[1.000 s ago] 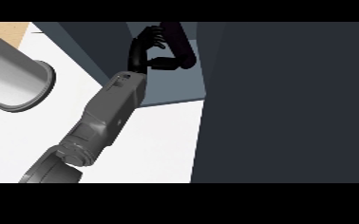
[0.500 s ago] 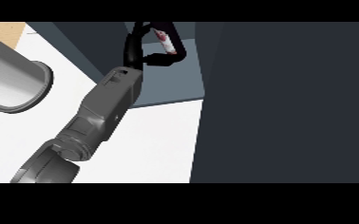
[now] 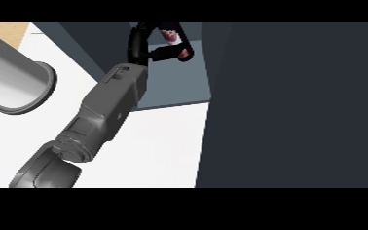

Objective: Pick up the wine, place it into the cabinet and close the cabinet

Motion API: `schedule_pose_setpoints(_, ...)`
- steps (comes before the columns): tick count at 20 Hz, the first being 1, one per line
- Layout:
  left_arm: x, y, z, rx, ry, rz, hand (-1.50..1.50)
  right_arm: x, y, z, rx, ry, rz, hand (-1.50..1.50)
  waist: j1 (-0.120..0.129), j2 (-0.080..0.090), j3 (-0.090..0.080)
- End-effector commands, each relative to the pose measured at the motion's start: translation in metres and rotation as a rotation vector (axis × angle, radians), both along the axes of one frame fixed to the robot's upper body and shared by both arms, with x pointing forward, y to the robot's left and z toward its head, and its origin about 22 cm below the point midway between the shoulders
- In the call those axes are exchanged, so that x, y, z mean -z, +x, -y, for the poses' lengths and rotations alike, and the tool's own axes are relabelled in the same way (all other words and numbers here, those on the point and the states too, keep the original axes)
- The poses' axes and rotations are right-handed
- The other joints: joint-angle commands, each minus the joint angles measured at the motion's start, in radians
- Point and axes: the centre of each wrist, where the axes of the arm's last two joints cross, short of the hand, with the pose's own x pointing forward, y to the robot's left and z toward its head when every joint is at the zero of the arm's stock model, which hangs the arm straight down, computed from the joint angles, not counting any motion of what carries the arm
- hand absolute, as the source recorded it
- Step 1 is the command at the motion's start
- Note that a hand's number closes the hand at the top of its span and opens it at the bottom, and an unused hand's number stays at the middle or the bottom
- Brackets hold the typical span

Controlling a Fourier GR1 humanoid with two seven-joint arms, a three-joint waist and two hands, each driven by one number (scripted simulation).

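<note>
White counter (image 3: 151, 141) beside dark cabinet (image 3: 287, 107)

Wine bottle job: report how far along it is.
Done: the wine bottle is picked up, the hand curling its fingers round it. In hand: it is held at the open cabinet, above the grey shelf. Left: setting it down, letting go and closing the dark door.
</note>
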Motion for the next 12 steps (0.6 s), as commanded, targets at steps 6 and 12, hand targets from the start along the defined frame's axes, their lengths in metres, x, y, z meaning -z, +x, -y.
schedule_pose_setpoints(6, -0.032, 0.010, 0.017, 0.179, -0.197, 0.090, 1.50, -0.023, -0.016, 0.006, -0.029, 0.079, -0.009, -1.50, 0.028, -0.009, 0.002)
schedule_pose_setpoints(12, -0.013, -0.002, 0.038, 0.245, -0.221, 0.056, -1.50, -0.038, -0.031, 0.012, -0.006, 0.079, -0.021, -1.50, 0.053, -0.026, 0.002)
